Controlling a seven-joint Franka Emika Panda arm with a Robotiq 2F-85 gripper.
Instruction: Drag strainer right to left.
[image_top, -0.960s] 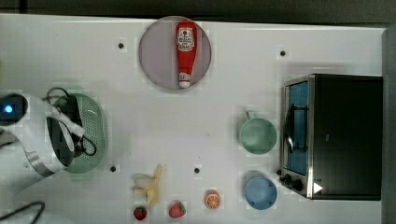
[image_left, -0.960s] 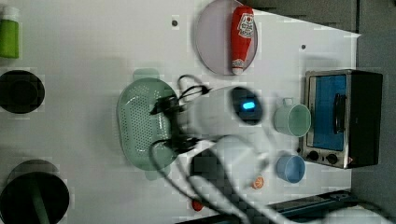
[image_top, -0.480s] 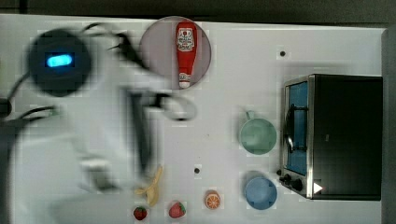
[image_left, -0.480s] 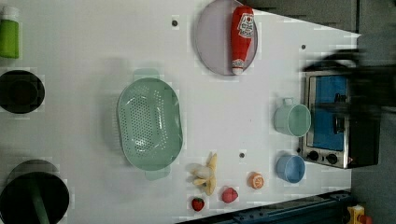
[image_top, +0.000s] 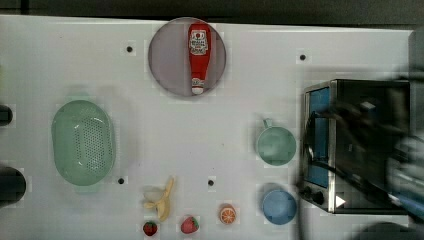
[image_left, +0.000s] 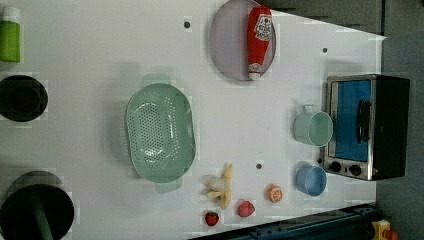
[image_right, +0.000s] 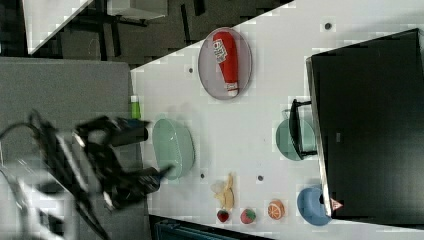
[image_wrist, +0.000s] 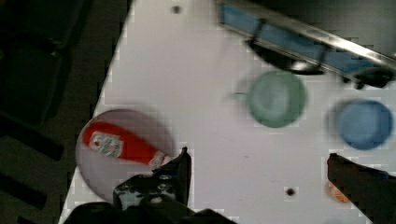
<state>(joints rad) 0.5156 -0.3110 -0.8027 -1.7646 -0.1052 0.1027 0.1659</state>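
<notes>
Strainer (image_top: 83, 142) lies at the top view's left of the worktop (image_top: 225, 95), unheld; jaws wide, empty, task apparently done.

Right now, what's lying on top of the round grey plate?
A red ketchup bottle lies on its side on the grey plate, cap toward the table's middle. The patch of plate under the bottle is covered, so I can't tell what is there.

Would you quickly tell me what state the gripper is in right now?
Gripper: open, jaws spread wide, holding nothing.
</notes>
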